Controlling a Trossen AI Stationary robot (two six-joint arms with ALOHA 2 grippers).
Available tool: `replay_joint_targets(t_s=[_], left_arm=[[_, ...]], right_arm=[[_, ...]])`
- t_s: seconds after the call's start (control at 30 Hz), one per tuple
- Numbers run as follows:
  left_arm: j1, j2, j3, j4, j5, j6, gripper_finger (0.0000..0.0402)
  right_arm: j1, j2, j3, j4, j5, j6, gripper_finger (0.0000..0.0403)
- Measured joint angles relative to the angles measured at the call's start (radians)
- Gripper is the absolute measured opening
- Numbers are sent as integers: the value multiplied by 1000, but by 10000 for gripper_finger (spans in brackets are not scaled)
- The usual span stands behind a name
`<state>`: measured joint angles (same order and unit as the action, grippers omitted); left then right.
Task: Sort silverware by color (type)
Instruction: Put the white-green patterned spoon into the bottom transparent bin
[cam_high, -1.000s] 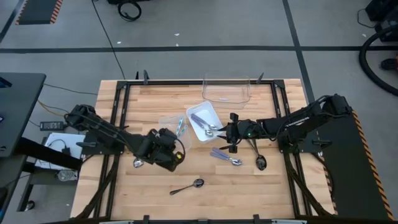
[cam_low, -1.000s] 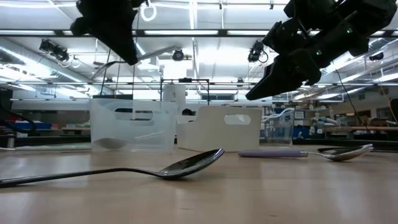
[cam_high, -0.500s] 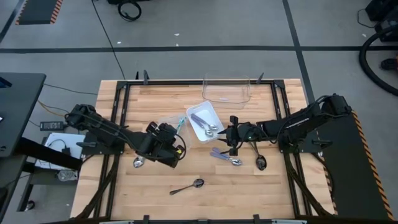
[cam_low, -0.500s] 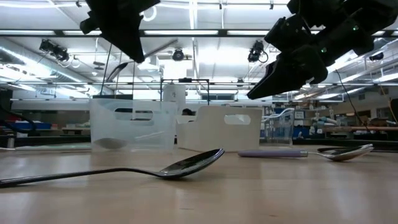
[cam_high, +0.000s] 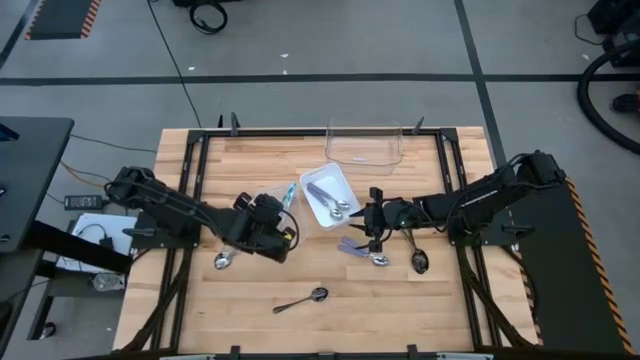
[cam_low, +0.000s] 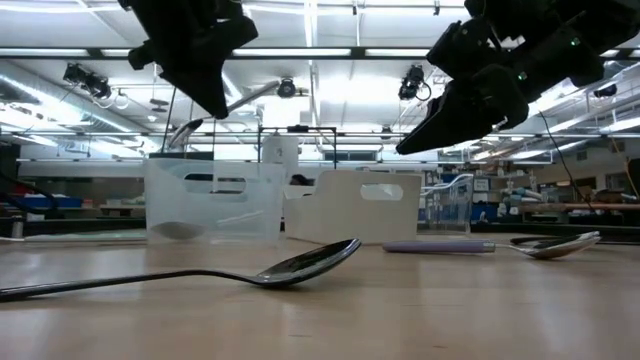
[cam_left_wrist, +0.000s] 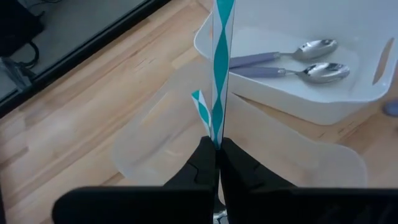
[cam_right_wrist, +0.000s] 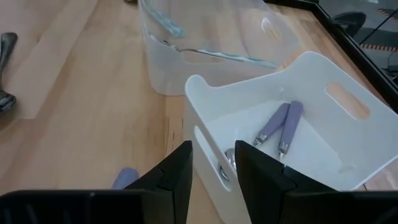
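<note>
Left gripper (cam_high: 283, 222) clamped on a teal-striped spoon (cam_left_wrist: 221, 56) above the clear tub (cam_left_wrist: 155, 134); right gripper (cam_high: 370, 222) hangs with its fingers apart, holding nothing, just beside the white bin (cam_high: 327, 195).

The white bin holds two purple spoons (cam_left_wrist: 283, 62) — its near rim sits right under the right gripper, tight on that side. The clear tub touches the bin's left wall, and a teal spoon already lies in it (cam_right_wrist: 205, 53). Loose on the table (cam_high: 240, 300): two purple spoons (cam_high: 365, 254) below the right gripper, a dark spoon (cam_high: 416, 255) just right of them, a black spoon (cam_high: 303, 299) alone near the front edge — open wood all round it — and a metal spoon bowl (cam_high: 222, 261) under the left arm. An empty-looking clear tray (cam_high: 363, 143) sits at the far edge.
</note>
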<state>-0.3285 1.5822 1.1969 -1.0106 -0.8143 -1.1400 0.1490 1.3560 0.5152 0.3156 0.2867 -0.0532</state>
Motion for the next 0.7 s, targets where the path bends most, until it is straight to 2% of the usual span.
replay_joint_targets(t_s=[0.23,0.43,0.57,0.7], left_arm=[[36,3,-17,69,57,1,12],[46,3,-151,218,116,-36,15],[65,4,-221,253,139,-97,15],[84,4,-270,290,207,-134,15]], right_arm=[[0,0,0,1,-12,-9,130],[8,0,0,5,-28,-10,130],[18,0,0,21,-28,-25,130],[19,0,0,50,-28,-35,130]])
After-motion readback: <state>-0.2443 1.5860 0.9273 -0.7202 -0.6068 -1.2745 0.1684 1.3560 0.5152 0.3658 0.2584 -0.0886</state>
